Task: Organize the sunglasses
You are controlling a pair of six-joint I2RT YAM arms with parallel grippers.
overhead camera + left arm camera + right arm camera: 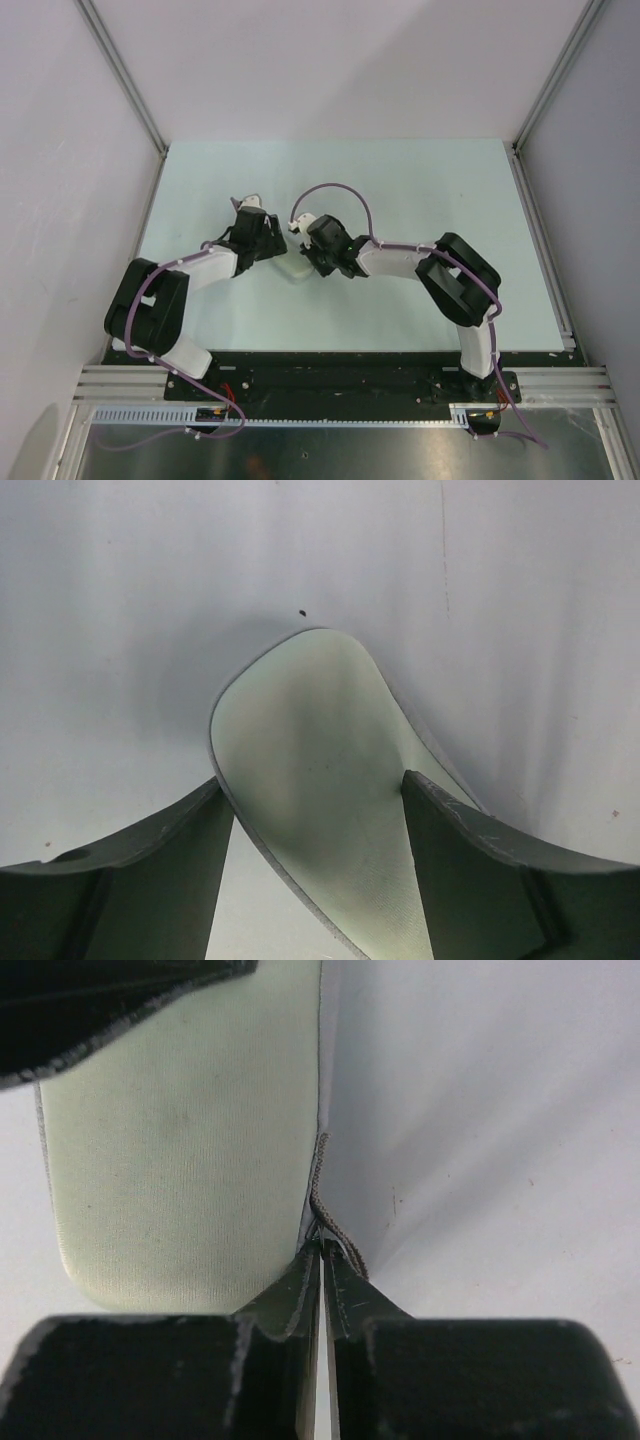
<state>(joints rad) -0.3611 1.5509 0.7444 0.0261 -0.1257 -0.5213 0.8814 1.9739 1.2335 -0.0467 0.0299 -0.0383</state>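
Both arms meet over the table (420, 190), a bit left of its middle and slightly nearer the near edge than the far one. The pale beige case (293, 268) lies there between the two wrists.

Left gripper (312, 780): fingers (470, 870) spread wide, one on each side of the case. Both touch its sides and its rim curls up between them, so it looks clamped across the case's width. The case runs at a slant through the jaws, and bare table shows between it and the left-hand finger lower down.

Right gripper (322, 1250): fingertips pressed together, no gap. They pinch the thin edge of the case, right where the grey stitched trim (318, 1175) runs down into them. In that wrist view the body of the case sits to the left of the pinch, with table to the right. The dark shape in that view's top left corner is blurred (looks like one of the other arm's fingers).

Sunglasses: not visible in any of the three views. Can't tell where they are, or whether they're in the case.
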